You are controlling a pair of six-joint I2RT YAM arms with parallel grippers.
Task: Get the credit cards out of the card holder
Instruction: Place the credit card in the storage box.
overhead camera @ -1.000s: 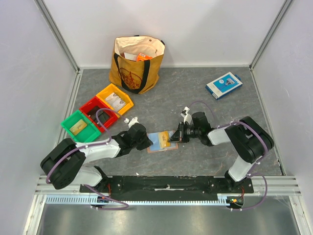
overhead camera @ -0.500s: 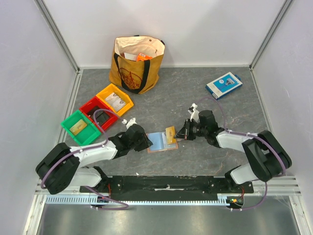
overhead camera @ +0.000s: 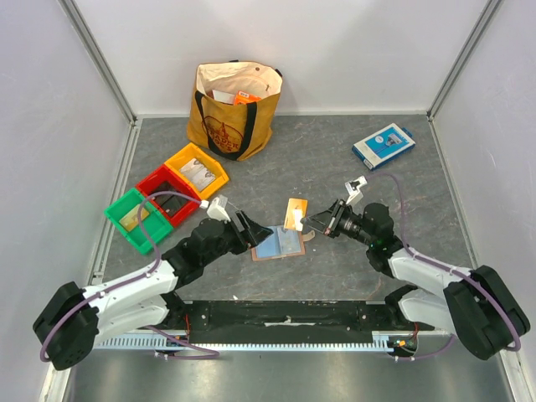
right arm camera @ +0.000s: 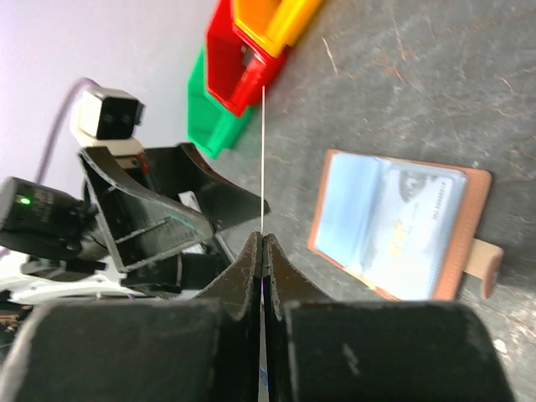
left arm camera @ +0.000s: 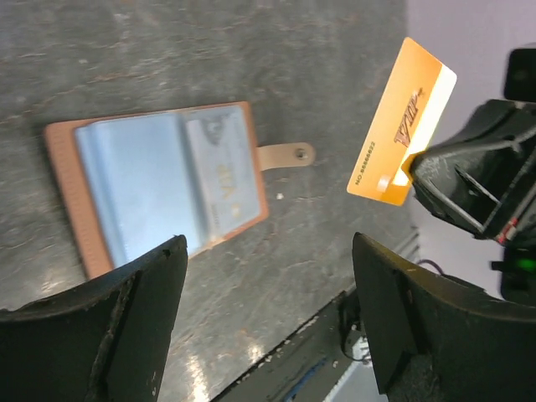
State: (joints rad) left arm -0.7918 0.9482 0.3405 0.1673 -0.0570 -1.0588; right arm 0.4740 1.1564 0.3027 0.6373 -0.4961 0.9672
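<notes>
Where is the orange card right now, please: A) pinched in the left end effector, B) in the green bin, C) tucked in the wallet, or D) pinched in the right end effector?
D: the right end effector is shut on the card, held clear of the open wallet.

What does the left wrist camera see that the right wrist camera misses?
Only the left wrist view shows the card's orange printed face, pinched by the right end effector. Only the right wrist view shows the coloured bins; there the card is just a thin edge between shut fingers. Both show the wallet lying open.
</notes>
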